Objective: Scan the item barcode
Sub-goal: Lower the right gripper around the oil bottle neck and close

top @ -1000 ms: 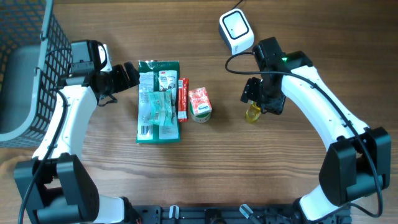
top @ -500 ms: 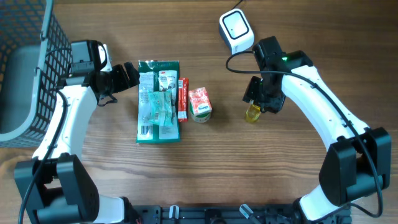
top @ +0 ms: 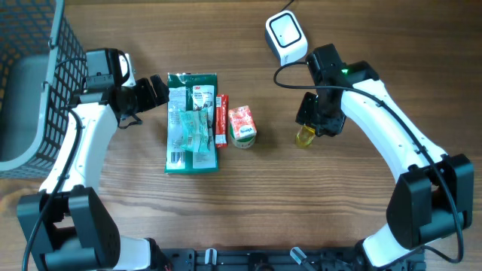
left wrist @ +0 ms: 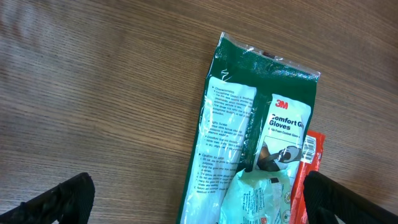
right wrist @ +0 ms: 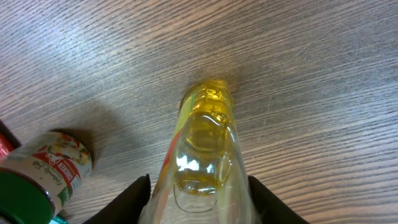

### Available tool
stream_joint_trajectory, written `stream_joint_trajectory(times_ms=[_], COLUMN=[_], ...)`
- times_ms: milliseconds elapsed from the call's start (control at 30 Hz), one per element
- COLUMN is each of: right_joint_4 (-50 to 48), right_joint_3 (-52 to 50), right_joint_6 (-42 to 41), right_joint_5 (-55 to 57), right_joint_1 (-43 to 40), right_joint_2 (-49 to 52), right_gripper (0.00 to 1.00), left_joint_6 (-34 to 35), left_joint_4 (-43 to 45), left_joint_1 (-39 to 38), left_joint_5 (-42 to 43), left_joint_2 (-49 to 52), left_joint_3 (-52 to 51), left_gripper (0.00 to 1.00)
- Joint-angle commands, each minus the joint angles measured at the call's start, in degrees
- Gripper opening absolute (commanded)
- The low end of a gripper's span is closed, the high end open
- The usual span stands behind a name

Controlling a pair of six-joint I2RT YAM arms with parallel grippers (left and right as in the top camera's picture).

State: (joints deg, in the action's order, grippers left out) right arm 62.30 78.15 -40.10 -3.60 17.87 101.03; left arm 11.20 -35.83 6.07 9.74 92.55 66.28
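A small clear bottle of yellow liquid (top: 304, 136) (right wrist: 205, 143) stands on the wooden table right of centre. My right gripper (top: 312, 122) (right wrist: 199, 186) reaches down over it, and both black fingers stand partly open around its sides. The white barcode scanner (top: 286, 35) sits at the far edge, above that arm. My left gripper (top: 158, 90) (left wrist: 199, 199) is wide open and empty, hovering at the top left corner of a green gloves pack (top: 192, 120) (left wrist: 261, 143). A barcode shows in the left wrist view.
A thin red packet (top: 221, 119) (left wrist: 312, 163) lies against the gloves pack's right side. A small red and green round container (top: 242, 125) (right wrist: 50, 168) stands between it and the bottle. A dark wire basket (top: 30, 83) fills the far left.
The right gripper's fingers have narrowed around the yellow bottle. The bottle, the left arm and the other items have stayed where they were.
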Motion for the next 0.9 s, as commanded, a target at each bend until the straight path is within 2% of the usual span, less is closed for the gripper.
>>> stream_joint_trajectory(times_ms=[0,133,200,500,567,867], right_joint_4=[0.04,0.35,0.33,2.32,2.25,1.29], right_joint_3=[1.25,1.27,1.31,1.29,1.29,1.29], right_joint_6=[-0.39,-0.44,-0.46,-0.50,-0.02,-0.57], right_joint_5=[0.59,-0.13,-1.62,-2.45,-2.29,4.28], right_joint_1=[0.24,0.24,0.24,0.35,0.94,4.31], right_joint_2=[0.33,0.33,0.11,-0.59,-0.59,-0.59], right_gripper=[0.68,0.70,0.65,0.65,0.62,0.63], left_joint_6=[-0.50,-0.50,-0.50,-0.50,-0.50,-0.50], left_joint_4=[0.22,0.22,0.22,0.22,0.22,0.22], left_joint_1=[0.50,0.50,0.48,0.48,0.50,0.48], left_joint_5=[-0.39,-0.37,-0.37,-0.37,-0.39,-0.37], left_joint_2=[-0.63,-0.63,-0.63,-0.63,-0.63,-0.63], left_joint_3=[0.74,0.74,0.74,0.74,0.74,0.74], left_gripper=[1.00,1.00,1.00,1.00,1.00,1.00])
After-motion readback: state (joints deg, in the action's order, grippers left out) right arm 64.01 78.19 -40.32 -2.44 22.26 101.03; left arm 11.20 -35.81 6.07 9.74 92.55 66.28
